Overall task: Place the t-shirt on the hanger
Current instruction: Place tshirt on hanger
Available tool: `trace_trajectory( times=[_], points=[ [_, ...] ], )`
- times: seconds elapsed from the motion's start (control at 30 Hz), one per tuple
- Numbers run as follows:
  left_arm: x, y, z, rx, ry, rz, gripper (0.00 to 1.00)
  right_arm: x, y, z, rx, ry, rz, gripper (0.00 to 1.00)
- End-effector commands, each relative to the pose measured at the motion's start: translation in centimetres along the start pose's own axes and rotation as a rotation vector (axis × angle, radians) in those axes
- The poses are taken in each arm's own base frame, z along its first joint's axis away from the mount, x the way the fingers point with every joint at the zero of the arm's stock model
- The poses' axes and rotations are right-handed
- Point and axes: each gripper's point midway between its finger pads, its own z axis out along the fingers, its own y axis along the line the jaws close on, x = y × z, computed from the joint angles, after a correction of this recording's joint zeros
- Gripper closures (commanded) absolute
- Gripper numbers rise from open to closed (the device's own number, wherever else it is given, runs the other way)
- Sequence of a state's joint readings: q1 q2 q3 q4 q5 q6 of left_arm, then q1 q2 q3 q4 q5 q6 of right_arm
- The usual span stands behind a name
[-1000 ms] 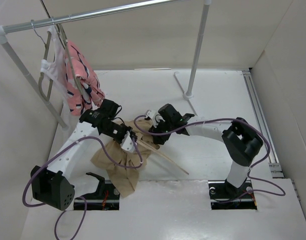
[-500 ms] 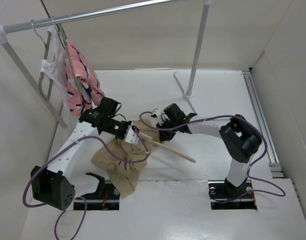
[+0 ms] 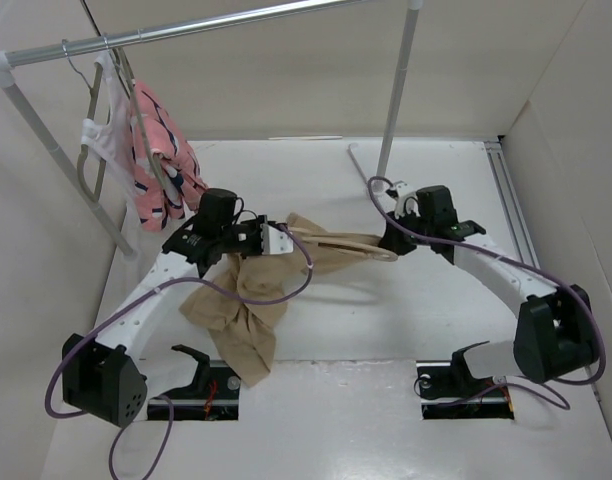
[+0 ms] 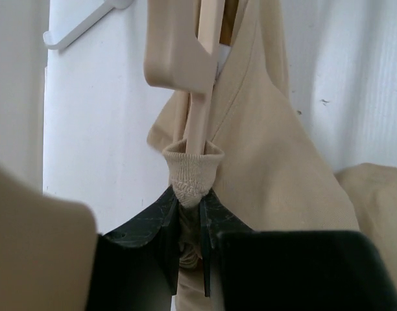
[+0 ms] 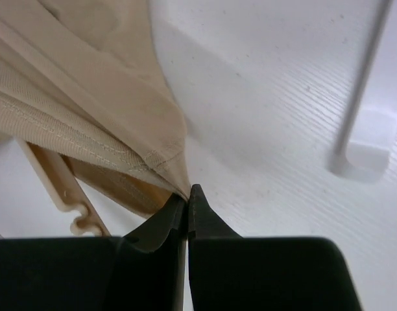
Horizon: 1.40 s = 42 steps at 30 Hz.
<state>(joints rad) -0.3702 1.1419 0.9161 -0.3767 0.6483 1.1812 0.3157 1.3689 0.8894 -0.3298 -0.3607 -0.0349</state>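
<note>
The tan t-shirt [image 3: 236, 315] is stretched between both grippers, and its lower part lies crumpled on the table. My left gripper [image 3: 273, 238] [image 4: 191, 199] is shut on the t-shirt's ribbed collar [image 4: 189, 170], with the hanger's arm running down into the collar. The pale peach hanger [image 3: 358, 240] [image 4: 183, 55] lies level inside the stretched cloth. My right gripper [image 3: 390, 241] [image 5: 187, 192] is shut on a corner of the t-shirt [image 5: 88, 97]. Beside that corner the hanger's notched end [image 5: 65, 194] sticks out below the cloth.
A clothes rack's rail [image 3: 186, 28] crosses the back, carrying grey hangers with a pink patterned garment [image 3: 161, 160] and a white one at the left. The rack's upright pole [image 3: 398, 95] and its foot [image 5: 360, 152] stand close behind my right gripper. White walls enclose the table.
My right gripper has shut on the t-shirt and pulled it far to the right, stretching the cloth along the hanger. The hanger swung from diagonal to level. My left gripper shifted slightly up.
</note>
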Motion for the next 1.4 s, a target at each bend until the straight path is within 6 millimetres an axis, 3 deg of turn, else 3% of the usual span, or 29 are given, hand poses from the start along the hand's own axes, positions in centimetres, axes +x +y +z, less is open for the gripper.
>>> trace_trajectory(
  times=[0.0,0.17,0.27,0.37,0.43,0.5,0.63,0.73,0.9,0.93,1.0,1.03,1.17,1.23,1.27,1.3,1.37],
  points=[
    [4.4,4.1,-2.1,-0.223,0.232,-0.084,1.0,2.2,-5.9,-4.4,0.234,0.073,0.085,1.0],
    [6.3,5.2,-2.7,-0.301,0.326,-0.077,1.0,0.7,-7.6,-8.4,0.319,0.015,0.108,1.0],
    [6.9,5.9,-2.8,-0.344,0.349,-0.095,1.0,-0.1,-7.5,-9.5,0.329,0.013,0.073,1.0],
    [7.0,6.5,-2.8,-0.351,0.36,-0.063,1.0,0.3,-7.7,-9.6,0.33,0.063,0.058,1.0],
    [7.6,5.8,-2.6,-0.316,0.383,-0.015,1.0,-0.4,-6.7,-9.8,0.28,0.038,0.043,1.0],
    [8.0,5.1,-2.7,-0.28,0.404,0.044,1.0,-2.9,-6.2,-10.8,0.271,-0.034,0.005,1.0],
    [8.8,3.3,-2.3,-0.184,0.44,0.096,1.0,-5.4,-5.3,-11.8,0.363,-0.03,-0.08,1.0],
    [7.6,2.5,-0.9,-0.111,0.39,0.124,1.0,-6.5,-2.4,-9.9,0.294,0.007,-0.175,1.0],
    [3.1,2.8,0.0,-0.073,0.202,0.031,1.0,-9.2,4.7,-6.4,0.008,-0.084,-0.261,1.0],
    [2.1,3.2,-0.1,-0.078,0.165,0.027,1.0,-9.8,5.4,-6.2,-0.028,-0.104,-0.256,1.0],
    [0.5,2.0,0.2,-0.011,0.084,0.012,1.0,-10.2,7.4,-5.8,-0.132,-0.126,-0.275,1.0],
    [-0.2,1.7,0.3,0.011,0.052,0.016,1.0,-10.9,7.9,-5.8,-0.154,-0.153,-0.286,0.95],
    [-2.7,0.3,-0.3,0.07,-0.068,0.054,1.0,-10.7,7.8,-6.1,-0.181,-0.148,-0.317,0.58],
    [-2.8,0.0,-0.3,0.081,-0.073,0.048,1.0,-11.3,7.5,-6.9,-0.152,-0.157,-0.352,0.5],
    [-2.8,0.0,-0.3,0.081,-0.073,0.057,1.0,-11.2,8.6,-7.4,-0.157,-0.148,-0.383,0.46],
    [-2.4,-0.3,0.0,0.096,-0.066,0.044,1.0,-12.3,9.3,-8.2,-0.146,-0.172,-0.438,0.37],
    [-2.6,-0.4,0.0,0.1,-0.074,0.044,1.0,-12.7,10.7,-8.7,-0.143,-0.173,-0.51,0.33]
  ],
)
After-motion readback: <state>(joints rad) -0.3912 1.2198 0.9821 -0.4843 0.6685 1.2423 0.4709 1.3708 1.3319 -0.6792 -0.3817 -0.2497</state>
